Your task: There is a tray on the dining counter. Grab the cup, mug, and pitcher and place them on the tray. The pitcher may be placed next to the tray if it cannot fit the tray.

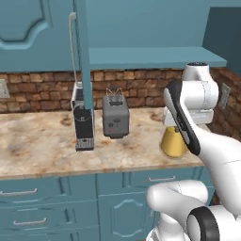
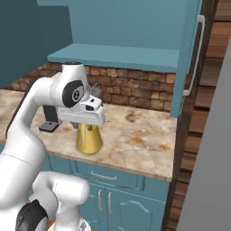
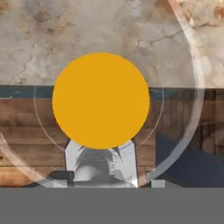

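Right now I judge the pitcher to be the step in hand. Working left to right across the marble surface (image 1: 37, 146): a black coffee machine (image 1: 84, 124) stands against the brick wall, a grey toaster (image 1: 115, 117) is just beside it, and the pitcher (image 1: 172, 143) is upright over the front edge, well apart from both. My end effector (image 2: 88, 125) hangs straight over its neck, and the hand view looks down onto the pitcher's solid orange top. The white hand hides the fingers, so I cannot tell whether they are clamped on the pitcher or merely set around it.

Next I need a confirmed grip, then a carry that keeps the pitcher upright, to the tray on the dining counter.
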